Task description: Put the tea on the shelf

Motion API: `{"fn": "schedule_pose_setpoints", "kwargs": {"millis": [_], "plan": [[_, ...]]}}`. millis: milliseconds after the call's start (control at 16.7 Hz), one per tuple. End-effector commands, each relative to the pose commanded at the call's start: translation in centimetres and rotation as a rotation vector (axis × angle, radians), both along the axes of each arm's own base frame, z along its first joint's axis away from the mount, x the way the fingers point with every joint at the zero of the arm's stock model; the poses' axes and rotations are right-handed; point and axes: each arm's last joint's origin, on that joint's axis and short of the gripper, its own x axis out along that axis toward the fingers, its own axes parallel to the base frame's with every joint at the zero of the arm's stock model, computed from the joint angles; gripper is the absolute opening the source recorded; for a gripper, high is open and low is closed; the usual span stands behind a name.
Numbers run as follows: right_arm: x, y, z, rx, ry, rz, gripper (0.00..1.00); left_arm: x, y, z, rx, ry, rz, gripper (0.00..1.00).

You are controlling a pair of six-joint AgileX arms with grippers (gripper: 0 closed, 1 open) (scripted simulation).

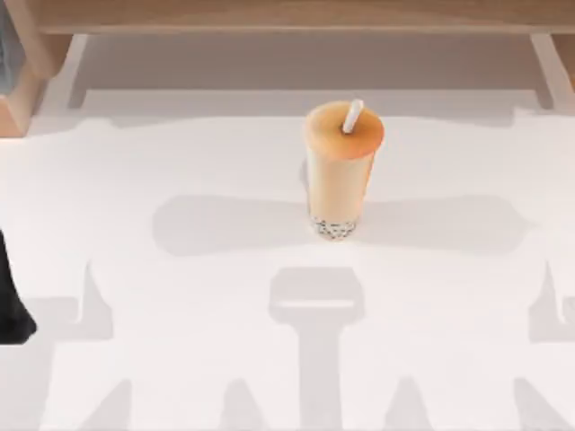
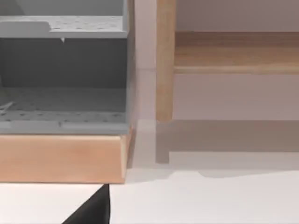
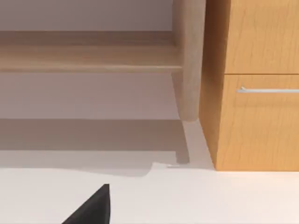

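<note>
Nothing is done yet: the tea [image 1: 341,171] stands upright mid-worktop [image 1: 180,377], ungrasped, the shelf [image 1: 287,16] at 12 o'clock bare; neither pincer's opening can be told.

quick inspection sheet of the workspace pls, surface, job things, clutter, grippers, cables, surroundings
surface: white table, with shadows.
job's things: tea stands upright near the table's middle, lid and straw on, not yet on the shelf that runs along the far edge.
clutter: nothing seen.
grippers: left arm parked at the table's left edge; a dark gripper tip in each wrist view, open or shut unclear.
cables: nothing seen.
surroundings: grey rack by the shelf's left post, wooden drawer cabinet by its right post.
</note>
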Motion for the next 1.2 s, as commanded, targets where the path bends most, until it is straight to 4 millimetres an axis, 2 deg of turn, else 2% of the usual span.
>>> {"fn": "schedule_pose_setpoints", "kwargs": {"millis": [240, 420, 720, 960, 1200], "plan": [[0.1, 0.1, 0.3, 0.001, 0.0, 0.0, 1.0, 0.0, 0.0, 0.0, 0.0, 0.0, 0.0, 1.0], [0.7, 0.6, 1.3, 0.003, 0.004, 0.0, 1.0, 0.0, 0.0, 0.0, 0.0, 0.0, 0.0, 1.0], [3.3, 2.7, 3.8, 0.008, 0.01, -0.002, 1.0, 0.0, 0.0, 0.0, 0.0, 0.0, 0.0, 1.0], [6.9, 6.5, 5.3, 0.009, 0.006, -0.004, 1.0, 0.0, 0.0, 0.0, 0.0, 0.0, 0.0, 1.0], [10.3, 12.8, 4.5, 0.008, 0.001, -0.006, 1.0, 0.0, 0.0, 0.0, 0.0, 0.0, 0.0, 1.0]]}}
